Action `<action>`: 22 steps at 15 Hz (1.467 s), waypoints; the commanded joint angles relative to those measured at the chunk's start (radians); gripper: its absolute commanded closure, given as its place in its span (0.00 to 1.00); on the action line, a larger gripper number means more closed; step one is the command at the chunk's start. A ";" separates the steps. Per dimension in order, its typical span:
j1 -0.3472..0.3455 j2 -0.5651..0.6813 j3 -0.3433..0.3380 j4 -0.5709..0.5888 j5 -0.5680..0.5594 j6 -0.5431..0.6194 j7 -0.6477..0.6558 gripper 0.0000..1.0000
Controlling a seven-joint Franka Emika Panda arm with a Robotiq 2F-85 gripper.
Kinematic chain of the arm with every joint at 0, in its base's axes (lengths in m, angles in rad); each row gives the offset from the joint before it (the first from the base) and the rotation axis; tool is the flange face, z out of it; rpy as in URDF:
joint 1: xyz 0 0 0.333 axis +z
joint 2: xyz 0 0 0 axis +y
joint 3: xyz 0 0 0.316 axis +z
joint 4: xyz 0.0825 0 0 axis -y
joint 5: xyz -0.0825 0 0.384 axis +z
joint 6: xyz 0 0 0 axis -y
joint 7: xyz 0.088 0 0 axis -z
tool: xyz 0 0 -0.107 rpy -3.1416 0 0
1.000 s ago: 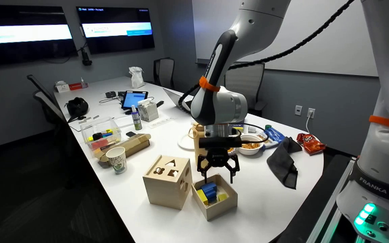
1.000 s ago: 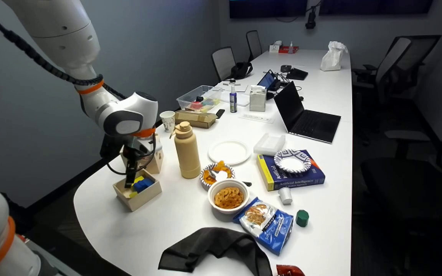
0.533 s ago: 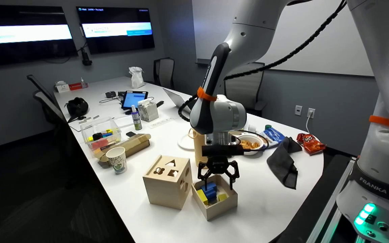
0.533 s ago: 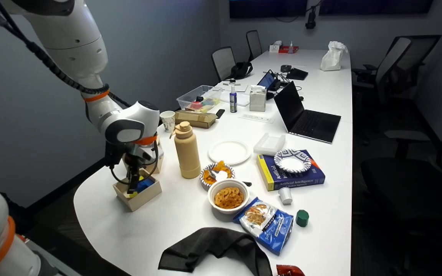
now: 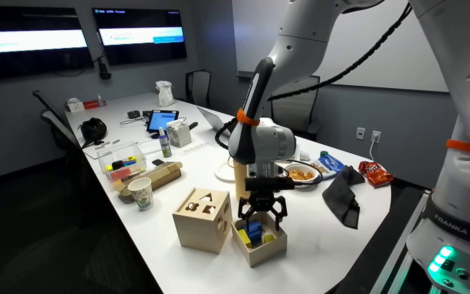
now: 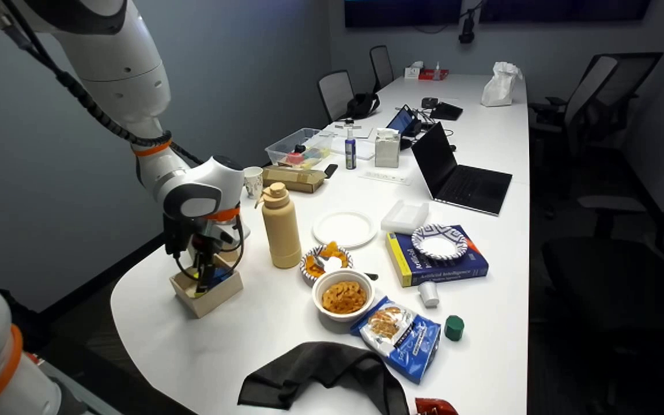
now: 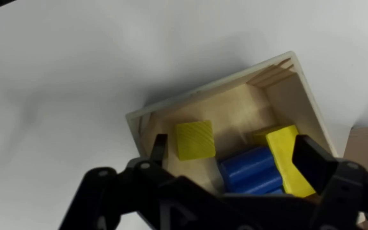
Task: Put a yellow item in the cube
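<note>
A small yellow block (image 7: 196,140) and a larger yellow block (image 7: 289,159), both inside the shallow wooden tray (image 7: 287,99).
Between both, in the same tray, a blue block (image 7: 251,172); over the tray, the gripper (image 5: 262,230), with its fingers standing wide apart (exact height difficult to judge); just beside the tray, the wooden cube (image 5: 200,228) with shaped holes; near the tray, a tan bottle (image 6: 283,233).

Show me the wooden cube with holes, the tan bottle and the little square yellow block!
Wooden cube (image 5: 198,230), in an exterior view: its plain side.
Tan bottle (image 6: 283,235), in an exterior view: its body.
Little square yellow block (image 7: 195,140), in the wrist view: its top face.
</note>
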 commanded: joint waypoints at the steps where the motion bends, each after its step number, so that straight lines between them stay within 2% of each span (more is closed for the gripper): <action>1: 0.030 -0.004 -0.018 0.017 -0.039 -0.035 0.038 0.00; 4: 0.065 -0.023 -0.038 0.020 -0.094 -0.063 0.098 0.00; 8: 0.116 -0.032 -0.071 0.040 -0.189 -0.138 0.240 0.00; 12: 0.138 -0.015 -0.091 0.075 -0.230 -0.181 0.338 0.00; 16: 0.131 0.011 -0.094 0.107 -0.238 -0.180 0.374 0.00; 22: 0.114 0.060 -0.090 0.143 -0.239 -0.228 0.350 0.00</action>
